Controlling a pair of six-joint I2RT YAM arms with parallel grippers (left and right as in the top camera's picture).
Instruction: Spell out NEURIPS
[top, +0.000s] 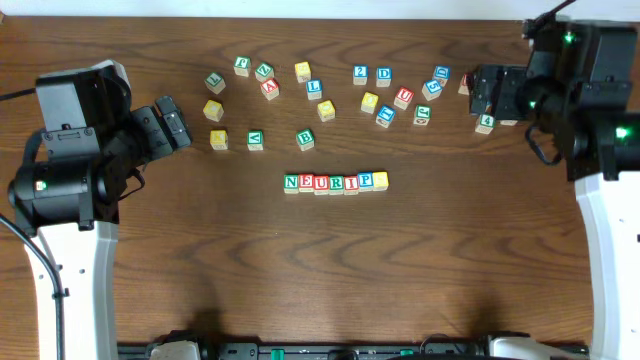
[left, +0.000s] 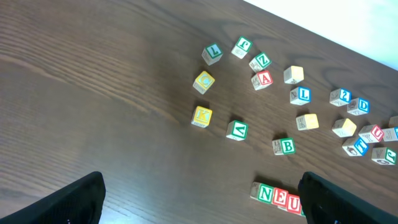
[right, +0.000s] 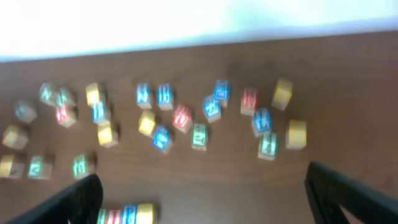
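Observation:
A row of wooden cubes stands at mid-table in the overhead view: green N (top: 292, 182), red E (top: 307, 183), red U (top: 321, 184), green R (top: 336, 184), red I (top: 351, 183), blue P (top: 366, 181) and a yellow-faced cube (top: 380, 180), all touching. The left wrist view shows the row's N (left: 266, 193), E and U. The blurred right wrist view shows the row's yellow end (right: 145, 213). My left gripper (top: 172, 122) is open and empty, far left of the row. My right gripper (top: 478, 90) is open and empty at the far right.
Several loose cubes lie scattered behind the row, among them a blue 2 (top: 360, 74), blue D (top: 384, 75), blue L (top: 314, 89), red A (top: 270, 88), green B (top: 305, 139) and a green 4 (top: 485, 123) next to the right gripper.

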